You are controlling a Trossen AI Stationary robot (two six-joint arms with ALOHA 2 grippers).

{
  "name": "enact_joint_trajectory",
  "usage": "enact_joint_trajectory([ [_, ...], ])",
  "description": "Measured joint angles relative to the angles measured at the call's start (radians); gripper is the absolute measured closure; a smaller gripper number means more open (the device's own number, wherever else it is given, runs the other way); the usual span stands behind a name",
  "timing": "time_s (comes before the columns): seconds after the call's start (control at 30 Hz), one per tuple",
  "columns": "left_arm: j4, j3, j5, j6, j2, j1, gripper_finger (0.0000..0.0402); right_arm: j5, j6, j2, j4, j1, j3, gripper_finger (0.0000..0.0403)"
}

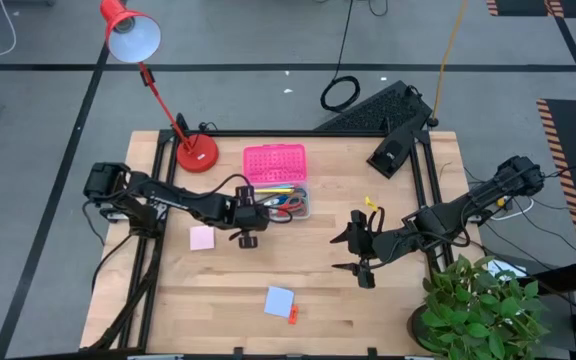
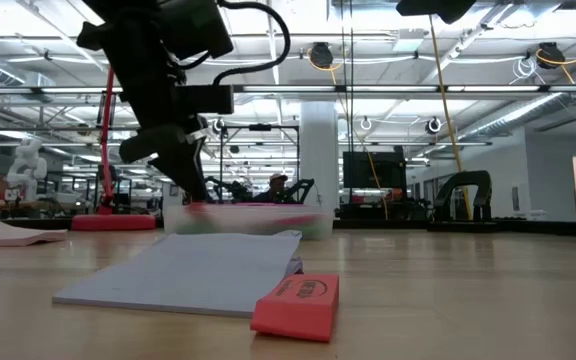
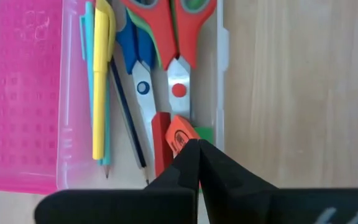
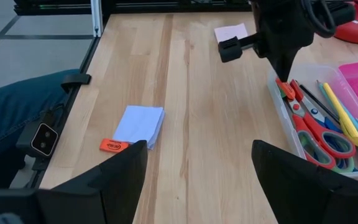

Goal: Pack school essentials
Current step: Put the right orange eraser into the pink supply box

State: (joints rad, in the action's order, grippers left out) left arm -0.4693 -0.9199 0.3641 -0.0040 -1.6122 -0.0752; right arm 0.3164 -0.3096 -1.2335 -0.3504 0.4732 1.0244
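Left gripper (image 3: 197, 149): low over the near end of the clear plastic box (image 1: 304, 205), fingers pressed together just above a small orange-red eraser (image 3: 180, 132) inside the box.
Right gripper (image 1: 359, 252): right of the table's middle, well apart from the box, fingers spread wide with nothing between them.
Clear plastic box: sits left of the table's middle, its pink perforated lid (image 1: 274, 164) lying open on the far side.
Red-handled scissors (image 3: 178, 37): lie in the box along its near wall, blades pointing at the eraser in the box.
Blue-handled scissors (image 3: 135, 53): just beside the red pair, partly under it.
Green-handled scissors (image 4: 348, 165): only the green handle loops show, under the red handles.
Yellow pen (image 3: 100, 81): lies lengthwise in the box beside the lid, with a teal pen (image 3: 88, 43) touching it on the lid side.
Dark thin pencil (image 3: 127, 118): slants between the yellow pen and the scissors.
Red block (image 3: 161, 140): in the box, touching the eraser there; a green piece (image 3: 205, 133) sits at the box wall beside it.
Pale blue note pad (image 1: 279, 300): flat on the near middle of the wooden table (image 1: 398, 320).
Second orange-red eraser (image 1: 293, 313): on the table, touching the blue pad's near right corner.
Pink note pad (image 1: 202, 237): on the table left of the left gripper.
Red desk lamp (image 1: 196, 152): base at the far left of the table.
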Motion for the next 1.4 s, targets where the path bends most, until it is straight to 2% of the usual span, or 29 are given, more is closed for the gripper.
enact_joint_trajectory([
  [0.63,0.040,0.000,-0.006,0.012,-0.005,0.005,0.0394,0.000,0.001,0.000,0.000,0.000,0.000,0.0122],
  [0.97,0.011,0.000,-0.044,-0.022,-0.005,0.009,0.0393,0.000,0.001,0.000,0.000,0.000,0.000,0.0122],
  [1.4,-0.029,0.001,-0.038,-0.029,-0.005,0.021,0.0399,0.000,0.000,0.000,0.000,0.000,0.000,0.0122],
])
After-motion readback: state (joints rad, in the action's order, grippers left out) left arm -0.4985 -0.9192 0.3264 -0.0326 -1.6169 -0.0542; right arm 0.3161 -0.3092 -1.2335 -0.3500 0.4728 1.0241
